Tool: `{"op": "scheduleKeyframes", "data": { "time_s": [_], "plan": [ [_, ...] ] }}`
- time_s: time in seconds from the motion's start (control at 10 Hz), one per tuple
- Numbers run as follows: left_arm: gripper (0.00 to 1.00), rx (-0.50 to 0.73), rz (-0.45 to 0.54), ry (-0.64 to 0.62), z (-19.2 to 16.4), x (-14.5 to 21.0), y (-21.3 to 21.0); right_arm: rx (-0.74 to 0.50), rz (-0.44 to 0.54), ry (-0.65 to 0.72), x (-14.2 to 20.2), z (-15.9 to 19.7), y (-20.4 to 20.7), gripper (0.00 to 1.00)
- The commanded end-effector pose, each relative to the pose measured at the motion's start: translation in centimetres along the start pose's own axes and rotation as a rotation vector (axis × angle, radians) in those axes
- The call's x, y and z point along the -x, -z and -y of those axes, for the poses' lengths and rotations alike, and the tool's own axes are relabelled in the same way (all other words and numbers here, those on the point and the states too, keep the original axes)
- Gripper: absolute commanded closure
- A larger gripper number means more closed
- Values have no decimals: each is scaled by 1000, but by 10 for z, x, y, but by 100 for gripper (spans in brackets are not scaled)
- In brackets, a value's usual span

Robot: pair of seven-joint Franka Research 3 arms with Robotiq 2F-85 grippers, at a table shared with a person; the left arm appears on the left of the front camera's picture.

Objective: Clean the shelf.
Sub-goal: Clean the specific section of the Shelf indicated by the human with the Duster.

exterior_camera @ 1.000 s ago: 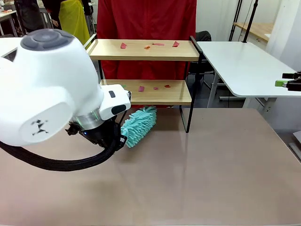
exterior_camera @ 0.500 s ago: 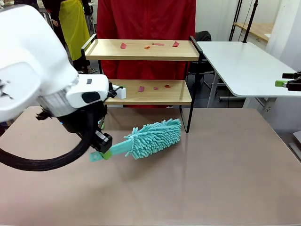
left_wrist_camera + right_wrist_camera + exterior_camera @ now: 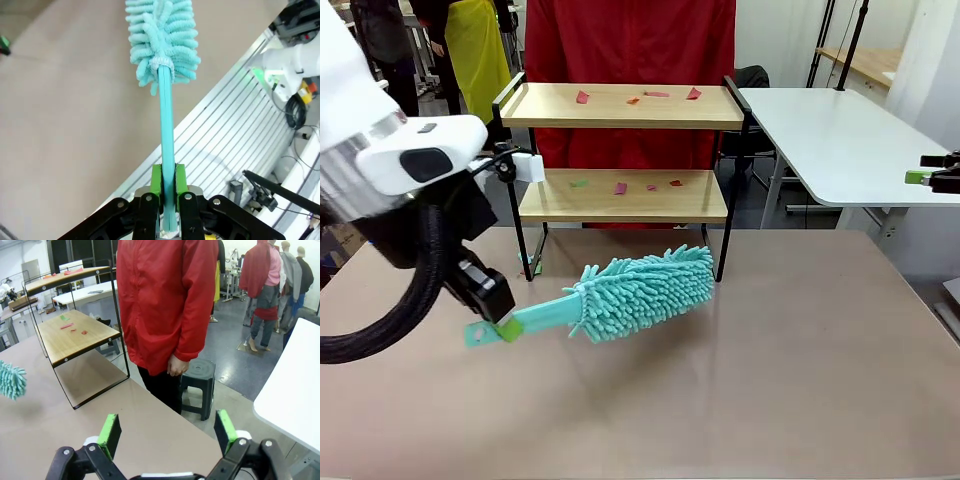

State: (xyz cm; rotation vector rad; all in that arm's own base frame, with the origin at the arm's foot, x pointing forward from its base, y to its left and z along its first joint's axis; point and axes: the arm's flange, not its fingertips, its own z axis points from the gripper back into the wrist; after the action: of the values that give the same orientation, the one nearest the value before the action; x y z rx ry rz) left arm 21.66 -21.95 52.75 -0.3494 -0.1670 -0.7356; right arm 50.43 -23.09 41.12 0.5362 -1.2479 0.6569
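I'm gripping the duster (image 3: 640,290) near the tail end of its handle, left gripper (image 3: 503,325) clamped on it, so the fluffy head is poking out toward 2 o'clock, at the shelf (image 3: 560,105) at 12 with red scraps (image 3: 620,188) on both boards. Arm's hanging low, wrist angled down. My right gripper (image 3: 167,432) is idling wide apart at 3.

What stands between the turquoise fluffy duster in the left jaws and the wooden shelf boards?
Nothing visible. The turquoise fluffy duster hangs before the open front of the black-framed two-tier wooden shelf; its front right leg shows just beside the duster's tip.
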Motion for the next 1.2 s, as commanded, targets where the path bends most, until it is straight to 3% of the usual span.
{"op": "scheduleKeyframes", "data": {
  "time_s": [0.0, 0.2, 0.5, 0.6, 0.7, 0.8, 1.0, 1.1],
  "plan": [
    [87, 4, -21, -45, 24, 27, -21, 15, -12, 12, -5, -3, 2, 0],
    [87, 68, -136, -111, 43, 34, -51, 15, -12, 12, -5, -3, 2, 0],
    [87, 32, -374, -164, 57, 42, -107, 15, -12, 12, -5, -3, 2, 0],
    [87, -6, -446, -149, 47, 42, -122, 15, -12, 12, -5, -3, 2, 0],
    [87, -79, -535, -34, 28, 37, -123, 15, -12, 12, -5, -3, 2, 0],
    [87, 28, -365, -170, 54, 52, -103, 15, -12, 12, -5, -3, 2, 0],
    [87, 28, -365, -170, 54, 52, -103, 15, -12, 12, -5, -3, 2, 0],
    [87, 1, -441, -159, 44, 45, -113, 15, -12, 12, -5, -3, 2, 0]
  ]
}}
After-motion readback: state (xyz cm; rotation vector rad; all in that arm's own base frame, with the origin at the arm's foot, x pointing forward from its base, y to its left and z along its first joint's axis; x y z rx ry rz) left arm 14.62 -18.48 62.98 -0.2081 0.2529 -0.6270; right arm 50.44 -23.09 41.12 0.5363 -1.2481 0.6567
